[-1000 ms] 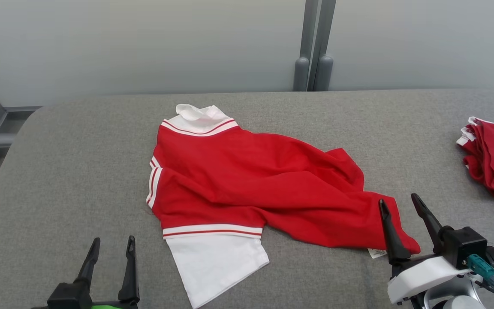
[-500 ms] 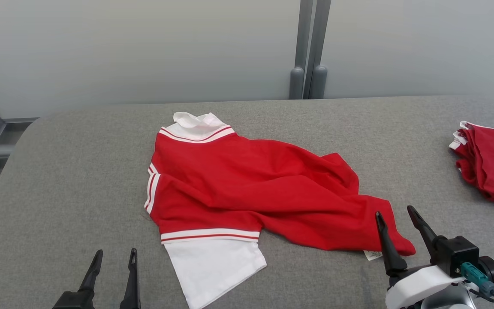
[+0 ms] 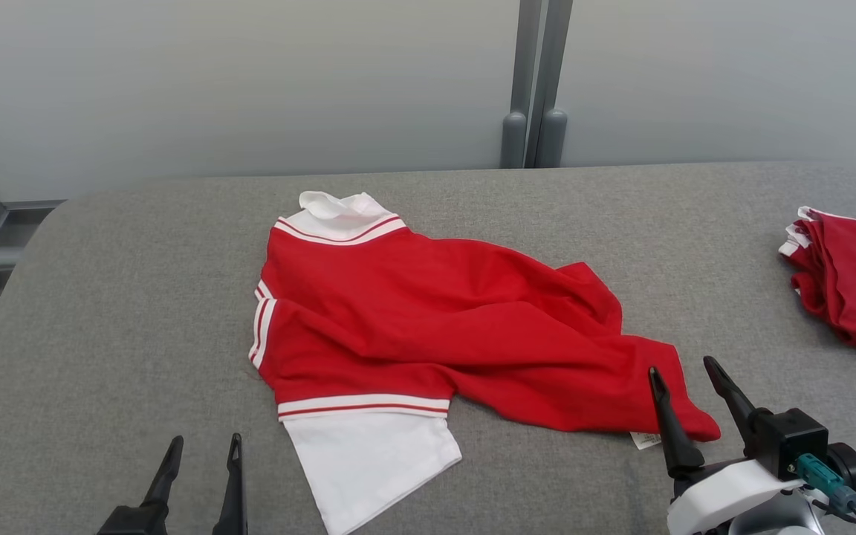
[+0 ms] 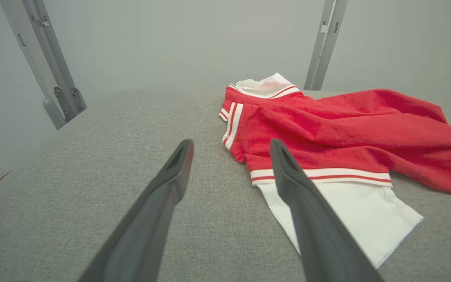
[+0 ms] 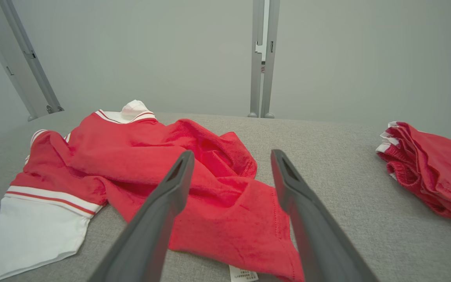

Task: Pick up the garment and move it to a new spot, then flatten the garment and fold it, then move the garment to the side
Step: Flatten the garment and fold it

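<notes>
**Head view.** The crumpled red knit garment with white striped trim lies in the middle of the frame on the grey fabric-covered desk. Its white panel points to the lower centre. Nothing holds it. The left pincer, at the lower left, has its fingers apart over bare cloth, clear of the garment. The right pincer, at the lower right, also stands apart, and its tips overlap the garment's near red corner beside a small white care label. A second pile of red cloth sits at the right edge. My judgement is that a grasp is being set up, either for the pick-up or for flattening. The next move calls for lowering onto an edge and pinching a single layer.

**Left wrist view.** The left pincer is spread wide, and the garment's striped cuff lies just beyond its right finger. The cloth looks soft and limp, with deep rumpled folds.

**Right wrist view.** The right pincer gapes over the stitched hem. Whether it touches the hem, I cannot tell.
</notes>
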Available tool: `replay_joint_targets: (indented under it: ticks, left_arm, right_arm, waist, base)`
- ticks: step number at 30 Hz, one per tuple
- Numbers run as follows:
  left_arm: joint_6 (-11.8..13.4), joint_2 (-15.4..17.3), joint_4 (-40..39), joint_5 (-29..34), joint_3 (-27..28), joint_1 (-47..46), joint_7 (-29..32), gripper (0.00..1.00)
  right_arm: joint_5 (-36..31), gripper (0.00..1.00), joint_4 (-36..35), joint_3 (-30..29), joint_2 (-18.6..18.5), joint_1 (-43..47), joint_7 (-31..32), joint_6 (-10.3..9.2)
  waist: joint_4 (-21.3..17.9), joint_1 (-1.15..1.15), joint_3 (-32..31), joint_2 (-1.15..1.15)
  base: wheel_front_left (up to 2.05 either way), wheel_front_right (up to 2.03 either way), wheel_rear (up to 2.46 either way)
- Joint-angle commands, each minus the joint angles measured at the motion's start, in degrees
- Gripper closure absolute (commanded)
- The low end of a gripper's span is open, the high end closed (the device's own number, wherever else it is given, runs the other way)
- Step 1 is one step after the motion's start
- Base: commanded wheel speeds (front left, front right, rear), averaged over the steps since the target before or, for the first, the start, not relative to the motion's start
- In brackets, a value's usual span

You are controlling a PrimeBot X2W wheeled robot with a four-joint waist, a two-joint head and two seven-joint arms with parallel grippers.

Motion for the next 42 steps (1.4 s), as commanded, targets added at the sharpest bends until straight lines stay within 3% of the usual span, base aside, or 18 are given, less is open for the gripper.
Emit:
replay_joint_targets:
  ticks: [1, 12, 20, 32, 33, 35, 36, 37, 42]
  left_arm:
    - [-0.03, 0.18, 0.39, -0.39, -0.32, 0.72, 0.00, 0.00]
    - [-1.86, -0.68, 6.70, -6.46, -8.62, -0.34, 8.31, 0.00]
    - [-1.92, -1.12, 9.33, -10.27, -10.99, -1.93, 14.06, 0.00]
    - [-0.85, -1.29, 10.09, -12.87, -12.60, -3.42, 19.05, 0.00]
    - [-0.69, -1.28, 10.07, -12.85, -12.59, -3.69, 18.90, 0.06]
    - [-0.59, -1.15, 10.19, -12.79, -12.64, -4.00, 18.88, 0.53]
    - [-0.65, -1.00, 10.41, -12.96, -12.84, -4.11, 19.25, 0.86]
    - [-0.70, -0.95, 10.49, -13.01, -13.03, -4.23, 19.39, 1.00]
    - [-0.90, -0.77, 10.46, -13.34, -13.48, -4.88, 19.45, 1.00]
  right_arm:
    - [-0.39, 0.00, -0.09, -0.03, -0.34, -0.24, -0.01, -0.08]
    - [-2.68, 0.00, -1.15, -3.42, -4.04, 1.69, 4.26, -0.08]
    - [-2.05, 0.00, -0.74, -6.18, -7.24, 3.61, 7.63, -0.08]
    - [-2.49, 0.00, 4.13, -5.76, -6.70, 1.58, 6.69, -0.08]
    - [-2.50, 0.00, 4.63, -5.51, -6.56, 1.29, 6.54, -0.08]
    - [-2.67, 0.00, 5.67, -4.87, -6.60, 0.75, 6.41, -0.08]
    - [-3.14, 0.00, 6.83, -4.19, -6.91, -0.11, 6.18, -0.08]
    - [-3.26, 0.00, 7.39, -3.95, -6.99, -0.58, 6.05, -0.08]
    - [-4.25, 0.00, 11.53, -1.51, -8.14, -3.01, 5.84, -0.08]
  waist:
    - [-0.02, 0.00, 0.05, 0.00]
    - [-0.56, 0.00, 1.44, 0.00]
    - [-1.32, 0.00, 3.32, 0.00]
    - [-2.04, 0.00, 5.93, 0.00]
    - [-2.06, 0.00, 6.13, 0.00]
    - [-2.12, 0.00, 6.46, 0.00]
    - [-2.20, 0.00, 6.79, 0.00]
    - [-2.21, 0.00, 6.94, 0.00]
    - [-2.03, 0.00, 7.65, 0.00]
  base:
    - [0.00, 0.00, 0.00]
    - [0.00, 0.00, 0.00]
    - [0.00, 0.00, 0.00]
    - [0.00, 0.00, 0.00]
    - [0.00, 0.00, 0.00]
    - [0.00, 0.00, 0.00]
    - [0.00, 0.00, 0.00]
    - [0.00, 0.00, 0.00]
    - [0.00, 0.00, 0.00]
